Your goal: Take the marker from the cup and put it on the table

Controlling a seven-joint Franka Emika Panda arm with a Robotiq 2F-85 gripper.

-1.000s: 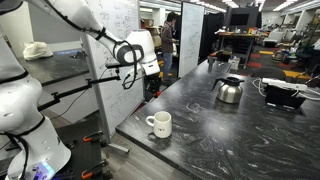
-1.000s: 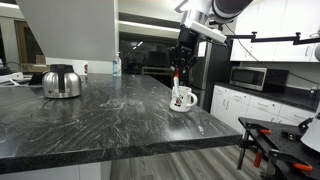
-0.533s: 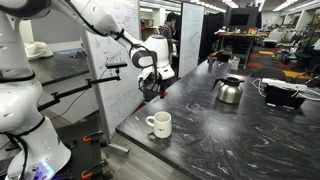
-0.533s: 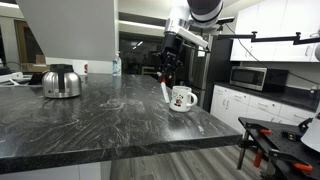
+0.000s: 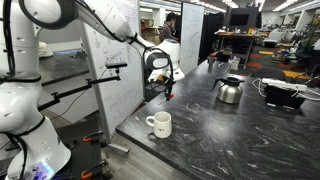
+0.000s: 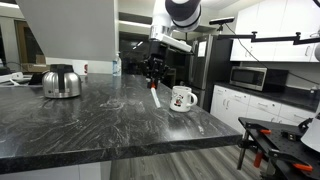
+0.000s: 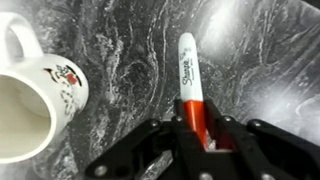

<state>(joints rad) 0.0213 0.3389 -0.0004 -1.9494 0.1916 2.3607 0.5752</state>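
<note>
My gripper (image 7: 193, 128) is shut on the marker (image 7: 190, 85), a red pen with a white barrel that points away from the jaws toward the table (image 7: 260, 50). In an exterior view the gripper (image 6: 154, 76) holds the marker (image 6: 155, 97) tilted, barrel down, just above the dark marbled table (image 6: 90, 120), to the left of the cup (image 6: 181, 98). The white cup also shows in the wrist view (image 7: 35, 100), empty inside, and in an exterior view (image 5: 159, 124), with the gripper (image 5: 165, 85) behind it over the table edge.
A steel kettle (image 6: 61, 82) stands far along the table and also shows in an exterior view (image 5: 229, 89). A whiteboard panel (image 5: 108, 50) stands beside the table. A dark tray-like object (image 5: 282, 95) lies at the far side.
The gripper has moved away from above the cup, carrying the marker out of it and lowering it toward the tabletop beside the cup.
</note>
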